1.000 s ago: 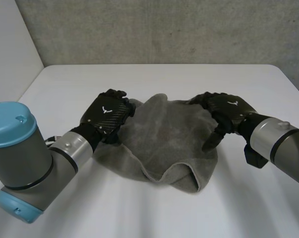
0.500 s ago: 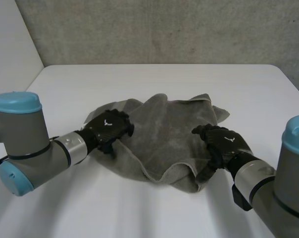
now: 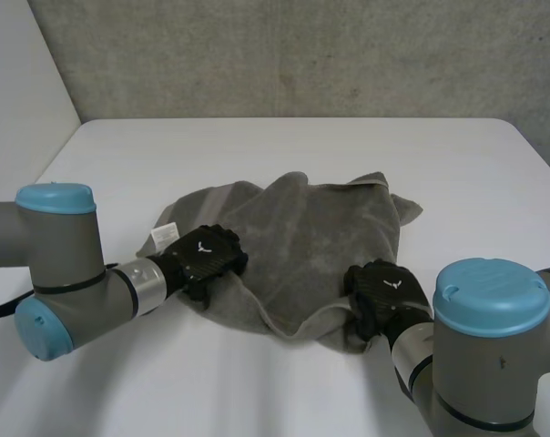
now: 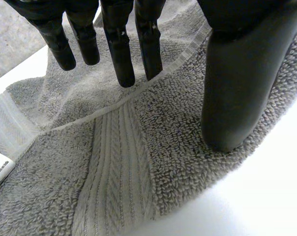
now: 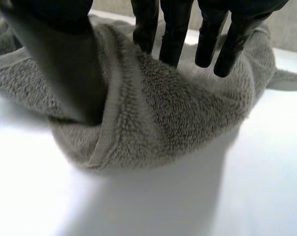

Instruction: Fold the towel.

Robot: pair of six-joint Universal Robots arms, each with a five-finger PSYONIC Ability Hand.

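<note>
A: Towel (image 3: 311,228) rumpled, mid-desk (image 3: 257,150). Left hand (image 3: 207,258) on its near left edge, right hand (image 3: 380,287) at its near right edge.

B: Fingers?

A: Left: fingers (image 4: 118,44) straight, wide, tips on the hem (image 4: 185,51), thumb (image 4: 237,88) pressing cloth beside it. Right: straight too, straddling a fold (image 5: 153,108); nothing pinched.

B: Then close both on the hem proper before lifting. Lift level, together, carry to the far edge. An uneven grab likely skews the fold.
</note>
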